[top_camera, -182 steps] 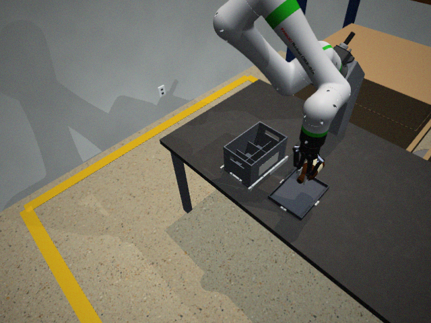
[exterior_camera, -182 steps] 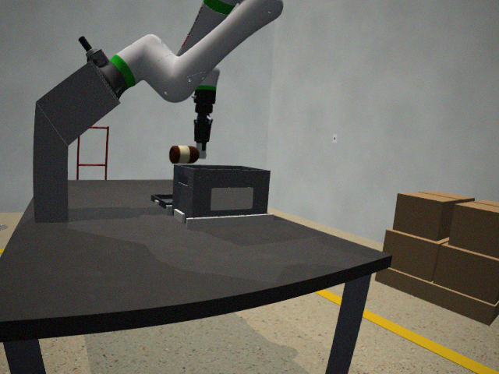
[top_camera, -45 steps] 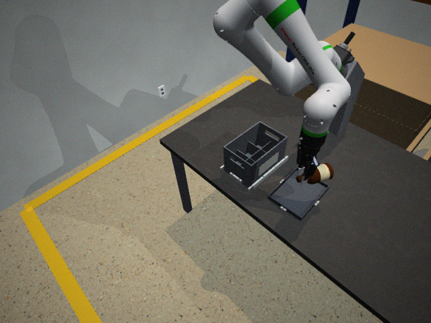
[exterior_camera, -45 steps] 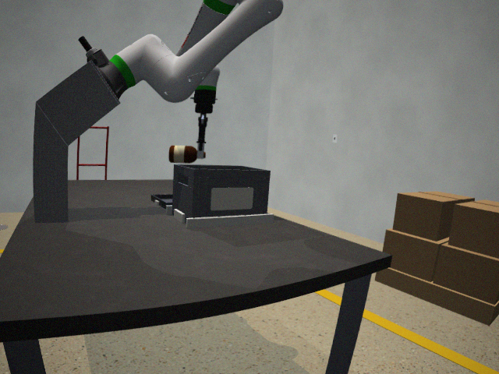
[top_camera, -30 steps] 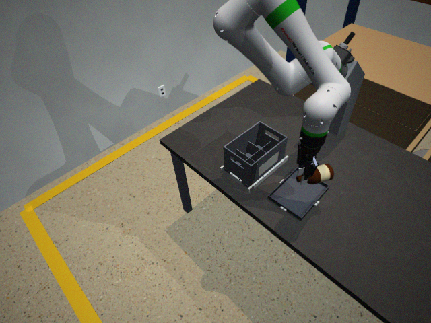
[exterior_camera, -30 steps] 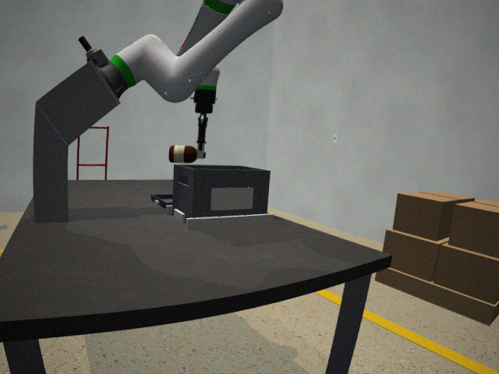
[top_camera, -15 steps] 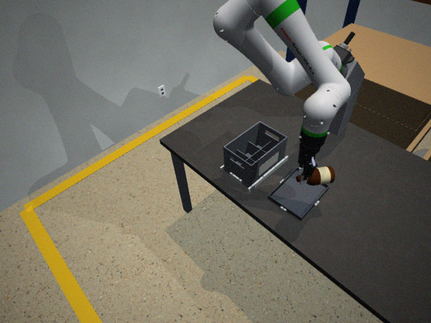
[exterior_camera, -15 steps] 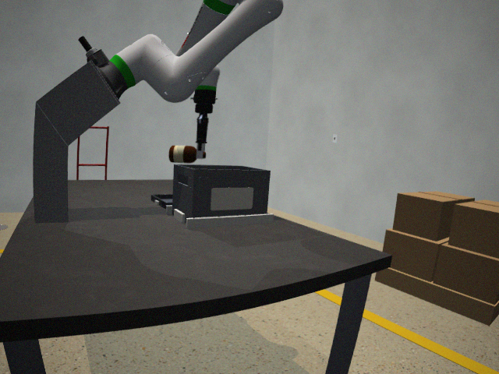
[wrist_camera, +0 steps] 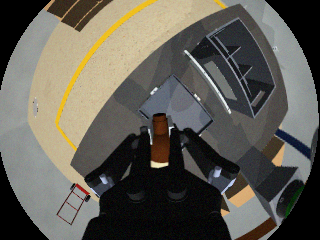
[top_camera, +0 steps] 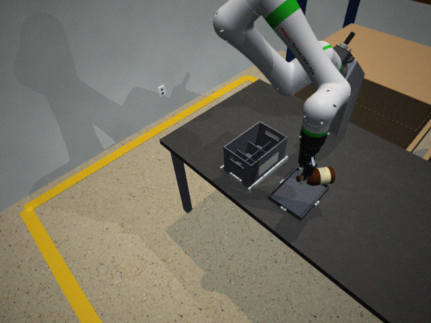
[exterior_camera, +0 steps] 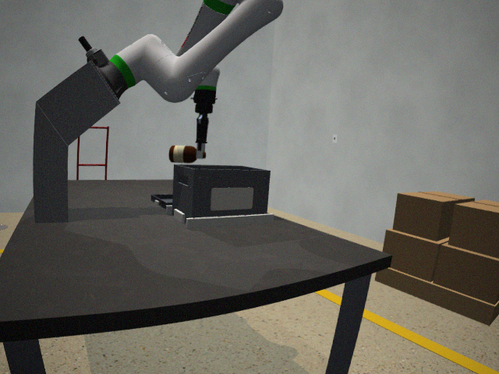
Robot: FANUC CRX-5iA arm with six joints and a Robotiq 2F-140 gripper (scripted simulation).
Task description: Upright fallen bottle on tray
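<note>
A brown bottle (top_camera: 320,175) (exterior_camera: 183,153) (wrist_camera: 159,140) with a cream label hangs on its side in the air, well above the flat dark tray (top_camera: 295,198) (exterior_camera: 161,198) (wrist_camera: 190,114). My gripper (top_camera: 304,174) (exterior_camera: 199,152) (wrist_camera: 160,122) points straight down and is shut on the bottle's neck. The dark crate (top_camera: 255,153) (exterior_camera: 221,188) (wrist_camera: 240,67) with inner dividers stands beside the tray on the table, between white guide rails.
The dark table (top_camera: 347,225) (exterior_camera: 140,257) carries the arm's grey pedestal (exterior_camera: 60,140) at its back. Cardboard boxes (exterior_camera: 443,241) stand on the floor to the right. Yellow floor tape (top_camera: 104,163) runs around the cell.
</note>
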